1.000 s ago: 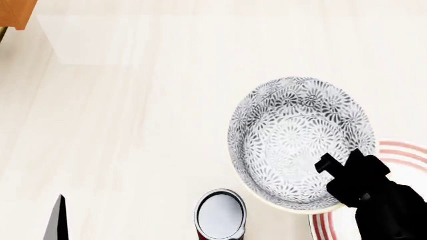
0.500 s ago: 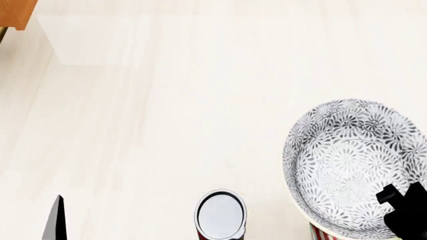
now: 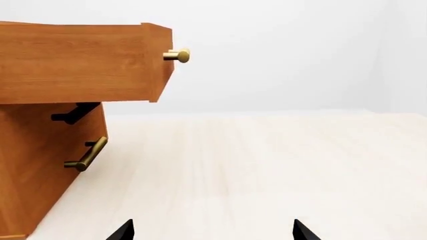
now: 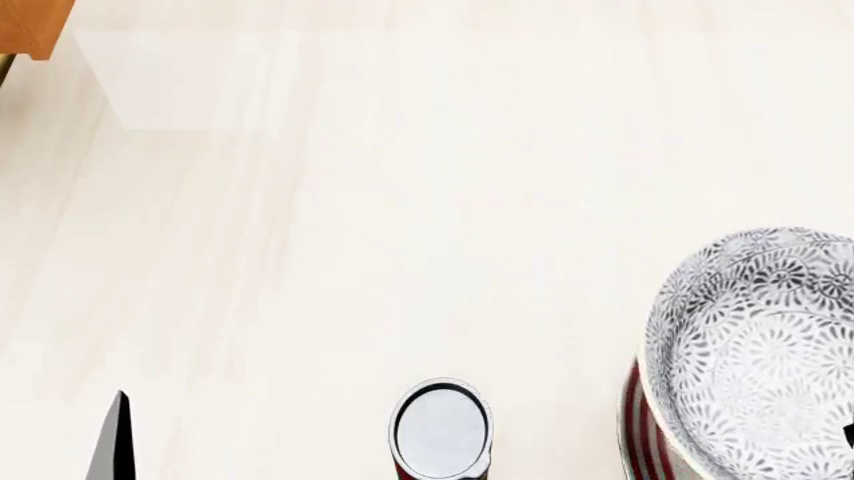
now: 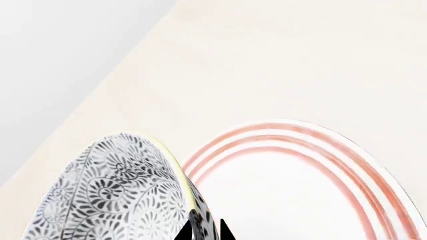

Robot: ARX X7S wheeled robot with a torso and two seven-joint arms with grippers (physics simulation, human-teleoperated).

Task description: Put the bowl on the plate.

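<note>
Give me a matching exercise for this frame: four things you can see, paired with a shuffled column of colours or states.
Things:
1. bowl
2. plate
3. can
4. drawer

Descriptions:
A. white with red rings at the rim
B. wooden, pulled open, with a brass knob
C. dense grey-black floral pattern, gripped at the rim by the right gripper
D. upright near the head view's lower edge, round pale top showing

Pairs: 1-C, 2-A, 3-D, 4-B

can (image 4: 442,432) beside plate (image 4: 638,440), tabletop (image 4: 334,220) open
</note>
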